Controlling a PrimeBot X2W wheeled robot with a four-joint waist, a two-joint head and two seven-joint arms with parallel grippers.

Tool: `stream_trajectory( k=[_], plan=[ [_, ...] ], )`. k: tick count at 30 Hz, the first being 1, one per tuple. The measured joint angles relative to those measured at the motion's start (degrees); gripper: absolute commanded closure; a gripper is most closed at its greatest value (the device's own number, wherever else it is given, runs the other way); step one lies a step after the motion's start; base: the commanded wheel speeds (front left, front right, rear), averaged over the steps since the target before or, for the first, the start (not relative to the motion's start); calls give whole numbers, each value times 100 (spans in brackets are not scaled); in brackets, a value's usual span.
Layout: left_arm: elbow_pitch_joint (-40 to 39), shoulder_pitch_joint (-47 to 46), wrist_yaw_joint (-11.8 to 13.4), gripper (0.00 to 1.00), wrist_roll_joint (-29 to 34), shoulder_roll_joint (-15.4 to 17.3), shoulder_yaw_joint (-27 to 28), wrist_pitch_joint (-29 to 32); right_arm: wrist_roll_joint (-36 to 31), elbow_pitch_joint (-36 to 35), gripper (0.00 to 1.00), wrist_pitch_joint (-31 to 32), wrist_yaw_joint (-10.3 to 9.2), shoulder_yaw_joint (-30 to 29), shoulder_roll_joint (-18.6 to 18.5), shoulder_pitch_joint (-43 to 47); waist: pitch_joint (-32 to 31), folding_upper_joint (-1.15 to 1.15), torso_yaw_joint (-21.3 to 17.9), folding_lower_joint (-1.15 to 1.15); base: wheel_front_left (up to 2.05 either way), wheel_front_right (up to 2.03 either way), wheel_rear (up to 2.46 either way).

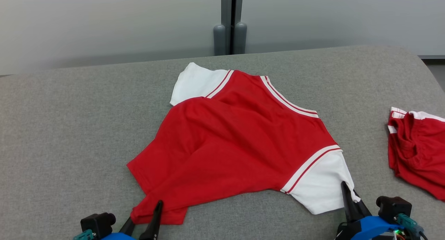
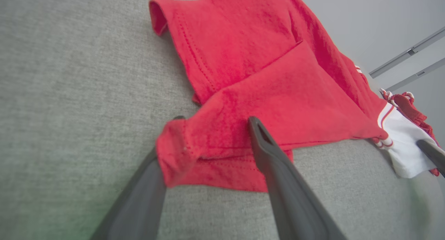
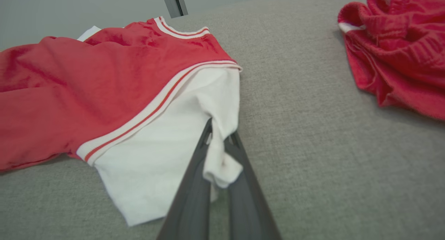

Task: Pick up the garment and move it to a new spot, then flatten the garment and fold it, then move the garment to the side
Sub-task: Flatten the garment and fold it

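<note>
The garment [image 1: 236, 142] is a red shirt with white sleeves and red-and-white trim, lying spread and wrinkled on the grey cloth surface [image 1: 69, 129]. My left gripper [image 1: 147, 209] is at the shirt's near left hem corner [image 2: 208, 153] and stands open. One finger lies under the red fabric and the other rests on top of it. My right gripper [image 1: 348, 189] is shut on the edge of the near white sleeve [image 3: 167, 146], and a fold of white cloth is pinched between its fingers [image 3: 194, 184]. In the left wrist view the right gripper's finger [image 2: 431, 153] shows at the far right.
A second red garment [image 1: 417, 149] with white trim lies crumpled at the right edge of the surface, also in the right wrist view [image 3: 399, 49]. A pale wall with a grey post [image 1: 230, 21] stands behind. Bare grey surface extends to the left of the shirt.
</note>
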Motion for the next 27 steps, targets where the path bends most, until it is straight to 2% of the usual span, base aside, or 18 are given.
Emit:
stream_trajectory(
  k=[1,2,3,9,14,18,22,27],
  plan=[
    [-12,-4,0,36,-5,10,-7,0,9,-11,100,0,0,4,1,-3,5,0,-9,0,0,0,0],
    [-22,-9,0,75,-5,25,-16,0,20,-22,100,0,0,7,1,-12,11,0,-15,-1,0,0,0],
    [-29,-22,1,100,-8,36,-29,0,23,-32,100,0,0,8,1,-23,14,0,-18,0,0,0,0],
    [-252,-44,1,100,57,103,34,10,235,-237,100,0,0,-19,1,-67,-41,0,23,0,0,0,0],
    [-728,-196,1,100,226,250,77,10,580,-824,100,1,0,-23,2,-241,-246,0,72,0,0,0,0],
    [-1363,-747,1,100,461,579,126,11,846,-1449,100,5,-1,-113,4,-619,-487,0,88,0,0,0,0],
    [-1914,-1513,1,100,641,1063,70,10,892,-2084,100,8,-1,-244,1,-1202,-686,0,52,-1,0,0,0],
    [-2310,-2441,1,100,532,1644,-62,48,842,-2446,100,8,-1,-248,-1,-2006,-785,0,-17,-1,0,0,0]
  ],
)
